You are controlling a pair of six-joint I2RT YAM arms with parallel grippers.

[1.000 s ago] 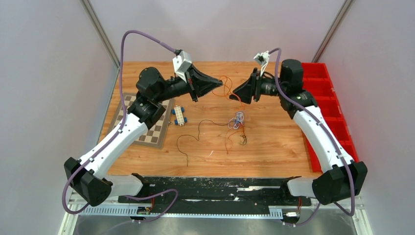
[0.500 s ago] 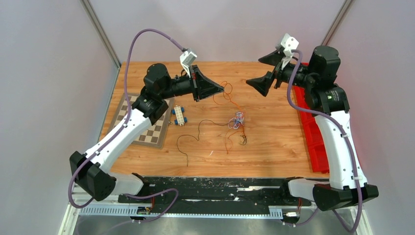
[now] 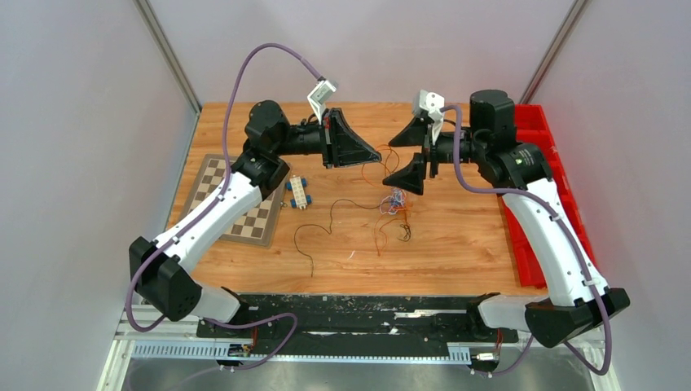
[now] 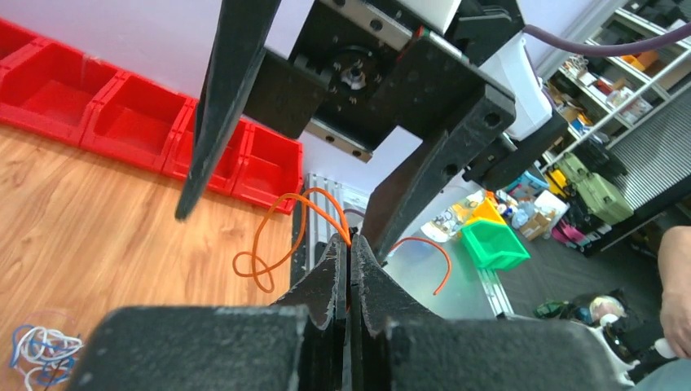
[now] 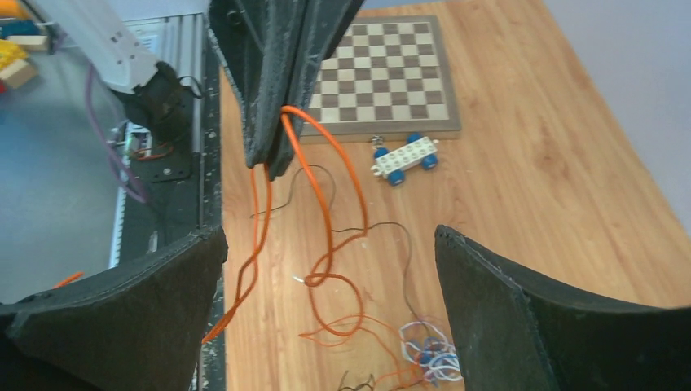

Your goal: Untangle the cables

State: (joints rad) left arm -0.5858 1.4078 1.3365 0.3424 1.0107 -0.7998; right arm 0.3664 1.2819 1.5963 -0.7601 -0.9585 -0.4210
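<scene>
Logging cables: the orange wire (image 5: 358,195) hangs near-vertical from the left gripper (image 3: 379,156), jaws clamped on it, looping loosely in the air, clear of a white-blue knot (image 3: 395,198) on the wooden table (image 3: 456,236); thin dark strands (image 3: 326,228) sprawl toward me. The right gripper (image 3: 389,160), jaws wide apart, faces it, holding nothing. I note a chessboard (image 3: 236,199) and a wheeled toy block (image 3: 299,194) to the left, red bins (image 3: 562,187) to the right.

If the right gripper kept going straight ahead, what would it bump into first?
Most likely the orange wire dangling from the shut left gripper, which hangs in front of the open right gripper; depth is hard to judge.
</scene>
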